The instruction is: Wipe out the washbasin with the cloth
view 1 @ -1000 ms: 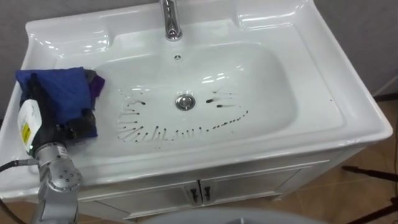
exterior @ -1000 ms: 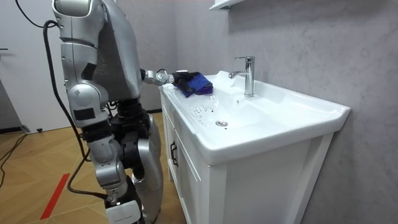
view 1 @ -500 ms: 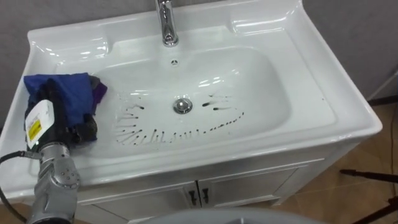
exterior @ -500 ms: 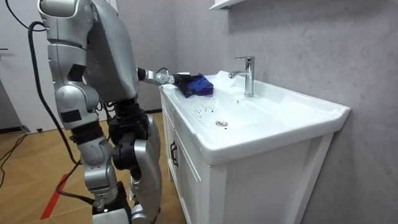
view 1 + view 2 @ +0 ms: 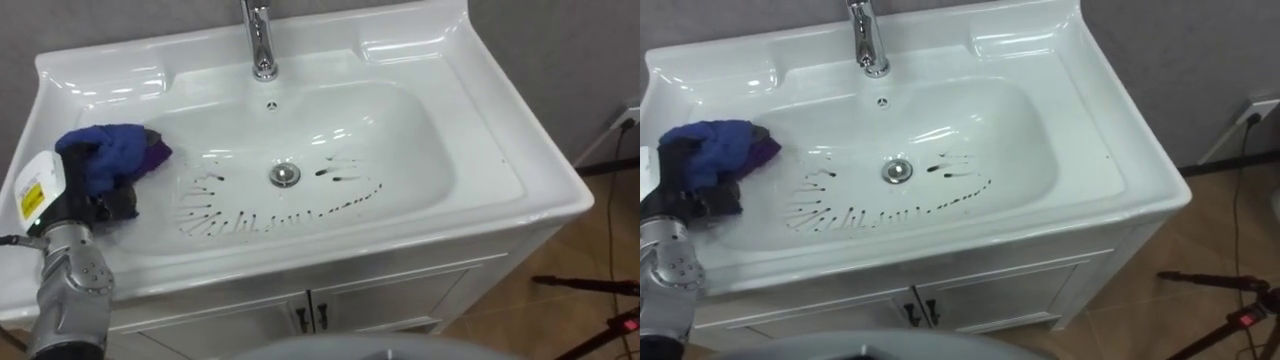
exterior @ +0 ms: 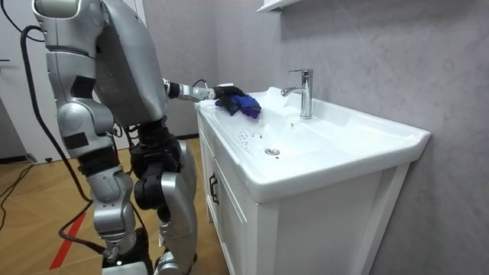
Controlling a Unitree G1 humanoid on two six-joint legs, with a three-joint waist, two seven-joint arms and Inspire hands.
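The left robot hand (image 5: 92, 204) is closing on a blue cloth (image 5: 112, 158) on the left slope of the basin (image 5: 440, 150) (dark streaks (image 5: 262, 216) inside).

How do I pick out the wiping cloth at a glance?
Find the white basin under the chrome tap. At its left edge is a bunched cloth, with the left hand closing on it. It is the one deep-blue thing there, beside the dark streaks.
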